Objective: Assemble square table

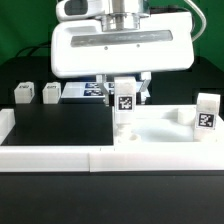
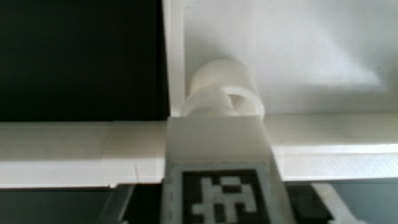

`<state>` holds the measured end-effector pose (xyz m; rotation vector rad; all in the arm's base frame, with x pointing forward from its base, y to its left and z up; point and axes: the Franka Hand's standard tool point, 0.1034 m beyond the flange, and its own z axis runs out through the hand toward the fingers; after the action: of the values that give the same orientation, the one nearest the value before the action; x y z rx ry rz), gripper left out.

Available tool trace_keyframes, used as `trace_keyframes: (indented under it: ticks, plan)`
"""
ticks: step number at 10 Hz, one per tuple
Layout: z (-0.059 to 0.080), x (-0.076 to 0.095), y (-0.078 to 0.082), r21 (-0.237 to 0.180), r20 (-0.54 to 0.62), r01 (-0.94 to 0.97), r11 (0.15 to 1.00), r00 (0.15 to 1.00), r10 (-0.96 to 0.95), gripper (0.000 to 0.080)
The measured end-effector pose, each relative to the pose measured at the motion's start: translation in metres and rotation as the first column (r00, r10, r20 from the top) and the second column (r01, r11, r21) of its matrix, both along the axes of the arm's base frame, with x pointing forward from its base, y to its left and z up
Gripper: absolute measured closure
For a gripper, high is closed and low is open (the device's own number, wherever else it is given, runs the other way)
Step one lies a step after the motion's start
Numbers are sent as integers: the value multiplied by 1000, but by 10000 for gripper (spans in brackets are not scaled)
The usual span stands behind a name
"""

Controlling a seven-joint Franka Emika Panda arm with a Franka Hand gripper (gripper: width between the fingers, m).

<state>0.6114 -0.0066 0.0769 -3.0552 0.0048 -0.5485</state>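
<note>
The pincer (image 1: pixel 127 92) is clamped on a tagged white leg (image 1: pixel 125 108), held upright at the exterior view's left corner of the table top (image 1: pixel 165 128) on the desk (image 1: pixel 60 120), probably to line it up with the corner hole (image 2: pixel 222 92).

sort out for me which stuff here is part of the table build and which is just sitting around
Belongs to the job: square table top; held leg in the gripper; upright leg at that top's corner; two loose legs off to the side.
Just lying about: marker board; low white border wall.
</note>
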Motion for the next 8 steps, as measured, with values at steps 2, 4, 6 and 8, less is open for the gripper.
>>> trace_keyframes:
  ticks: [2, 4, 6, 8]
  plan:
    - [0, 5, 3, 2, 5, -1, 1000, 1000, 1, 515]
    - [0, 11, 6, 2, 13, -5, 1000, 1000, 5, 515]
    - [0, 13, 7, 0, 20, -6, 1000, 1000, 6, 515]
    - [0, 13, 7, 0, 20, -7, 1000, 1000, 7, 515]
